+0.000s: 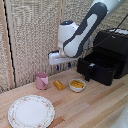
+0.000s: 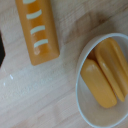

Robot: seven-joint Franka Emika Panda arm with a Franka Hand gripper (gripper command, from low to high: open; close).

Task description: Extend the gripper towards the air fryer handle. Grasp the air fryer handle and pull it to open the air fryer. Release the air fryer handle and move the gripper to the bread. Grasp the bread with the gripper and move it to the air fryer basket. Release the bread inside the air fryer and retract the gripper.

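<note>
The air fryer [image 1: 111, 50] stands with its basket [image 1: 97, 67] pulled out, handle [image 1: 86, 74] facing the table; so opening looks done, and I judge I am on the move to the bread [image 1: 59, 84]; it lies on the wood near the basket, between the pink cup [image 1: 41, 80] and the white bowl [image 1: 77, 85]; my gripper shows below my wrist, fingers wide open; next I must descend and straddle the bread.

— Where is the arm [image 1: 85, 27]?

— It comes in from the exterior view's upper right, white with a black band, and bends down to a bulky wrist [image 1: 66, 37].

— And the claw?

— Below the wrist; its fingers show in the exterior view, wide open.
</note>
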